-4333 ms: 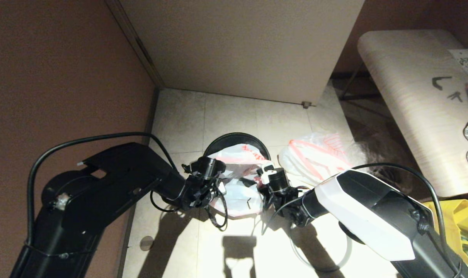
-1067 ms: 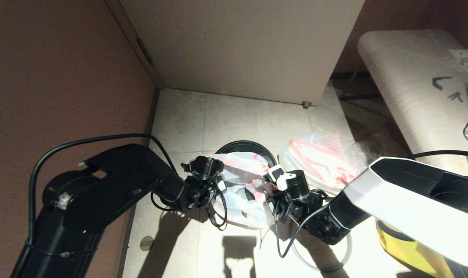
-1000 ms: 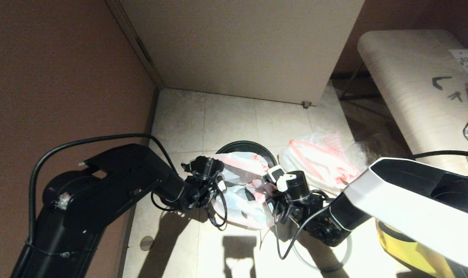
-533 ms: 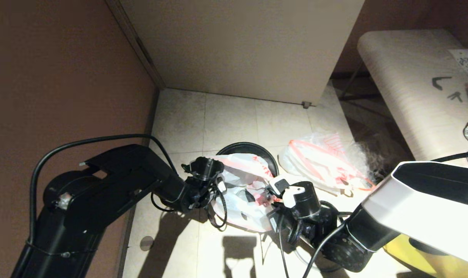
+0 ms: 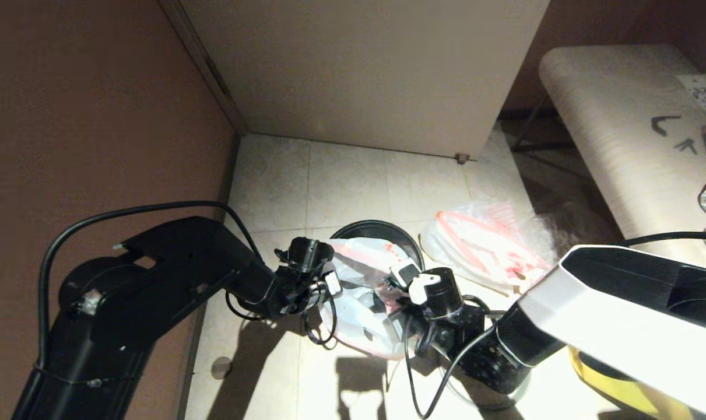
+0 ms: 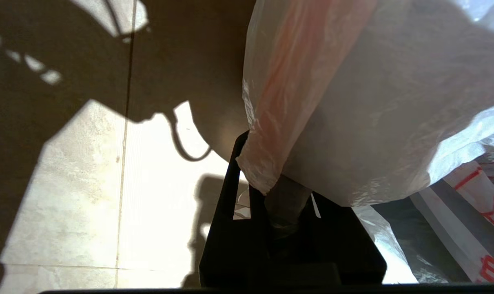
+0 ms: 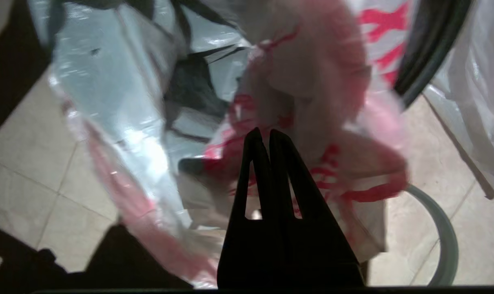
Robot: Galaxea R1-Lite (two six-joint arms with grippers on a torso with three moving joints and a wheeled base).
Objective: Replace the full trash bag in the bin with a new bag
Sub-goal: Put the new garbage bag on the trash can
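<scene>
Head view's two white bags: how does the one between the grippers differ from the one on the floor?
The new bag hangs limp, pinched up between the left gripper and right gripper over the bin; the full trash bag lies bulky on the floor right of it, ungripped. Both are translucent white with red print.

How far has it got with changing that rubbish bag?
The full trash bag already lies on the floor beside the bin. Now the left gripper and right gripper both pinch the new bag, spread over the bin's mouth. Left: seating it inside and fitting the grey hoop, which lies on the floor.
</scene>
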